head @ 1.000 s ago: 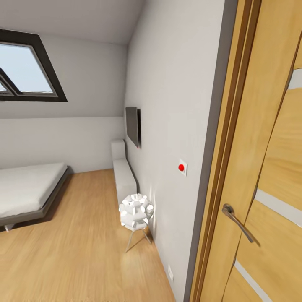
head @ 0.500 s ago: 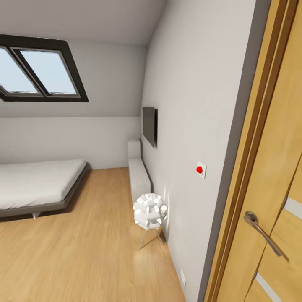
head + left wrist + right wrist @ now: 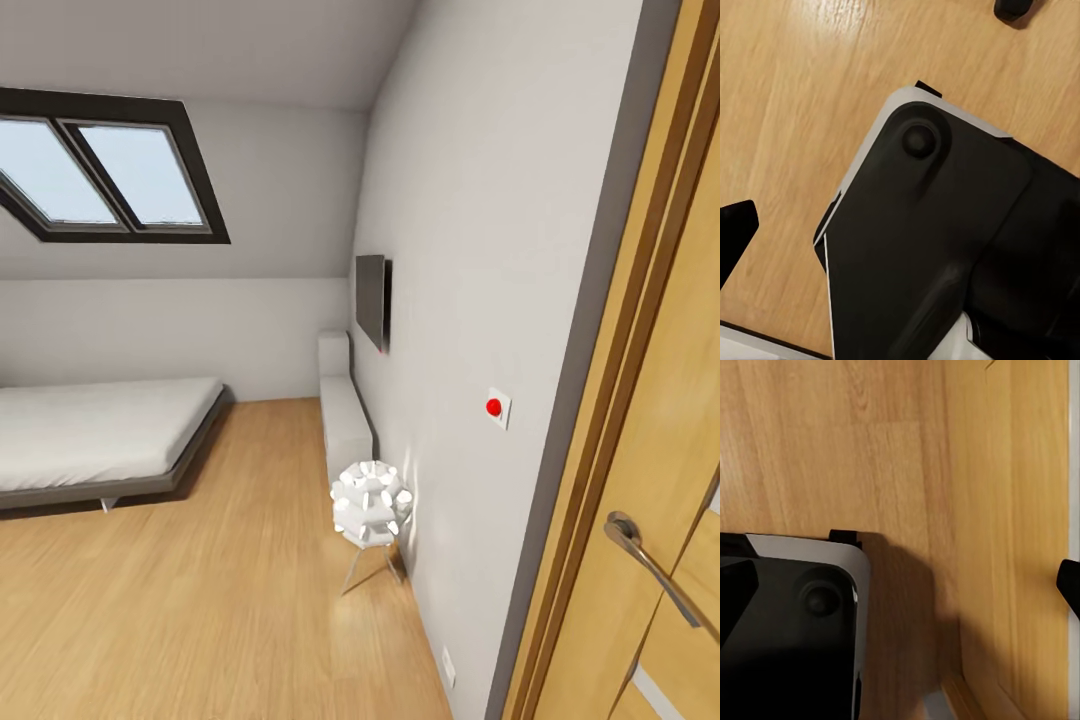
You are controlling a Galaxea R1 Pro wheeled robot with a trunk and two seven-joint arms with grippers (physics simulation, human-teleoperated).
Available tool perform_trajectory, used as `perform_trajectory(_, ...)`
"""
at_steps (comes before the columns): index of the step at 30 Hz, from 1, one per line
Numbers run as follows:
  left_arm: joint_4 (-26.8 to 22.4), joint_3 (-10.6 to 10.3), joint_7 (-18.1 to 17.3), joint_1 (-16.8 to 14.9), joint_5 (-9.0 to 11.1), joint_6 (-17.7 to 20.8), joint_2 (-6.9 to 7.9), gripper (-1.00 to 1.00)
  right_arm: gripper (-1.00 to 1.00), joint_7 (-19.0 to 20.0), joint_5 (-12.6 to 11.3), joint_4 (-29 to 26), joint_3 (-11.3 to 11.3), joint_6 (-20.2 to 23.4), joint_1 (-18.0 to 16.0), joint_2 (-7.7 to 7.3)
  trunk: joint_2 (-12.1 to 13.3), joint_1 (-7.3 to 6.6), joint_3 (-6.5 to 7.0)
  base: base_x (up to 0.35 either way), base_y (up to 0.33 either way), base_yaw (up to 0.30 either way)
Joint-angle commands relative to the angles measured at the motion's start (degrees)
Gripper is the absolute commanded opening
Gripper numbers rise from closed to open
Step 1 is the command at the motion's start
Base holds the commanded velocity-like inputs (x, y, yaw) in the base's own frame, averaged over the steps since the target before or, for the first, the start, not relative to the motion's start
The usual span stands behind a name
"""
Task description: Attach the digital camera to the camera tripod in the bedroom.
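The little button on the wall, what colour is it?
Bright red, on a white plate: the button shows best in the head view.

Head view faces bedroom wall (image 3: 450, 250), both wrist views down onto plank floor (image 3: 787, 112)

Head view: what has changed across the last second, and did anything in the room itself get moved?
The camera turned left: the whole picture slid right. The skylight window and bed show more fully, while the wooden door and its handle sit nearer the right edge. The white ball lamp, wall screen and red wall switch shifted along together, so nothing in the room moved. Nothing was grasped or released.
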Motion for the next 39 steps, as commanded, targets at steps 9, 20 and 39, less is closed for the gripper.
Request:
perform_trajectory(9,-0.03,0.06,0.18,0.01,-0.09,-0.12,-0.08,1.0,1.0,-0.09,0.45,0.18,0.13,-0.25,-0.05,-0.16,-0.03,0.02,-0.01,0.0,0.0,0.002)
perform_trajectory(20,-0.03,0.06,0.18,0.01,0.04,-0.12,-0.05,1.0,1.0,-0.02,0.48,0.18,0.14,-0.24,-0.05,-0.15,-0.03,0.02,-0.01,0.0,0.0,0.0)
perform_trajectory(39,-0.03,0.14,0.18,0.01,0.05,-0.12,0.04,1.0,1.0,-0.1,0.29,0.18,0.05,0.23,-0.05,0.41,-0.03,0.02,-0.01,0.0,0.0,0.063)
